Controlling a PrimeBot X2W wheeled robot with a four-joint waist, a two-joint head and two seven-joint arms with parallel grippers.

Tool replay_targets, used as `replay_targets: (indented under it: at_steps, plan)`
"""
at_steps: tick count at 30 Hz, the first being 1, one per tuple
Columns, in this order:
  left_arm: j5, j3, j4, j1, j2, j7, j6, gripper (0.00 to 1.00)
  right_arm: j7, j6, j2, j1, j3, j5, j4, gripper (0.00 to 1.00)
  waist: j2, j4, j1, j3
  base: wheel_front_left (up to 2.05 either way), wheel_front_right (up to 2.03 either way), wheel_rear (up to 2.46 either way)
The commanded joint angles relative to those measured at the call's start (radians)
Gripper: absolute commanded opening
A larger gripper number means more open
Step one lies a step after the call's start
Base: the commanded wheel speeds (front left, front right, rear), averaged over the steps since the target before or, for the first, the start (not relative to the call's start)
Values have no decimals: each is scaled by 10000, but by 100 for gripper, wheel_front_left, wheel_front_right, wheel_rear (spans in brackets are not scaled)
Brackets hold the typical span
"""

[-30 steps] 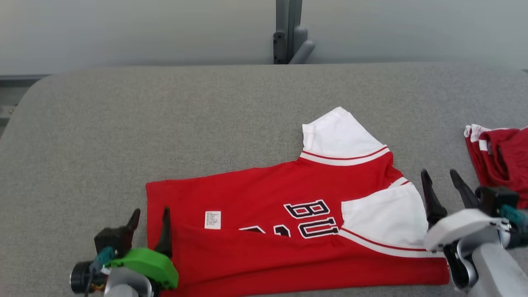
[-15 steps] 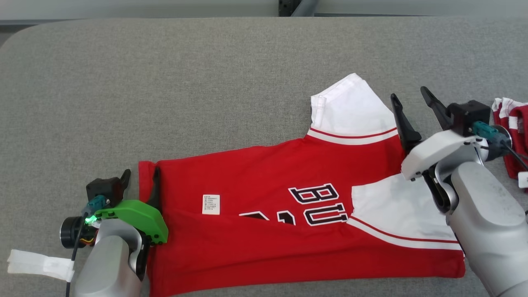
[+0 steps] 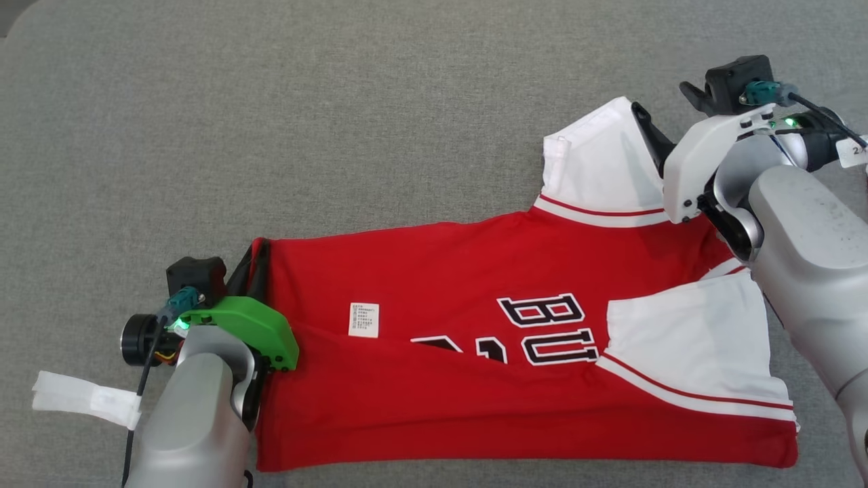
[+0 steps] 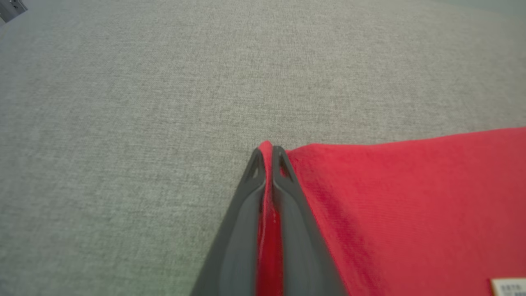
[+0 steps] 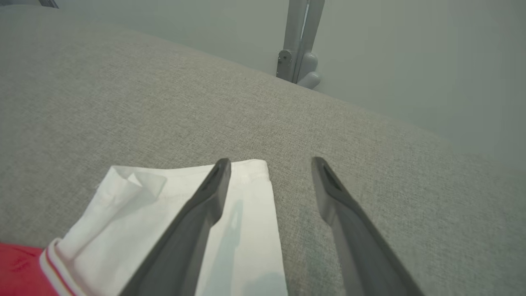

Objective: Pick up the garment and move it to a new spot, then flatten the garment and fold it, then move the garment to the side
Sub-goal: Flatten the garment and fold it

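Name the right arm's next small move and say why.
Probably lower and close the right gripper on the white sleeve. Its jaws stand open astride the sleeve's edge, while the left gripper is shut on the red jersey at its hem corner.

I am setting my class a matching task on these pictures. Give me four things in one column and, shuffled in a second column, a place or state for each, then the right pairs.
Column 1
1. left gripper
2. right gripper
3. far sleeve
4. label

Column 2
A. white, lying on the grey surface, one corner folded over
B. jaws shut on the red corner of the garment
C. small white patch on the red cloth
D. jaws open, above the sleeve's edge

Pairs: 1-B, 2-D, 3-A, 4-C
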Motion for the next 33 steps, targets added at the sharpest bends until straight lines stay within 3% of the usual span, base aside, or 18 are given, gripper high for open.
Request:
replay_targets:
  at_steps: [1,14,15,16,17,19,27,33]
  plan:
    - [-35,-87,-31,-181,-14,22,-41,0,248,-15,-104,-278,262,234,219,100,0,206,-1,189,0,0,0]
    - [-190,-604,-695,-500,-80,21,-40,0,944,-15,-314,-1098,1360,1064,1418,100,0,681,-1,800,0,0,0]
    - [-197,-630,-726,-517,-83,21,-40,0,1039,-15,-337,-1128,1445,1101,1528,85,0,716,-1,850,0,0,0]
    - [-206,-656,-759,-534,-84,21,-41,0,1122,-15,-328,-1109,1541,1158,1616,28,0,741,-1,879,0,0,0]
    - [-214,-688,-783,-555,-86,21,-39,0,1149,-15,-329,-1122,1611,1220,1687,0,0,765,-1,897,0,0,0]
    - [-242,-731,-819,-596,-85,21,-35,0,1037,-19,-435,-1260,1667,1205,1889,0,0,792,-1,926,0,0,0]
    - [-42,-525,-1232,-1023,-88,15,-16,0,-1078,-19,-626,-2381,920,446,3115,0,0,731,-1,1002,0,0,0]
    - [35,-459,-1224,-1219,-3,15,-17,0,-2067,-19,-190,-2547,484,331,3815,0,0,521,-1,768,0,0,0]
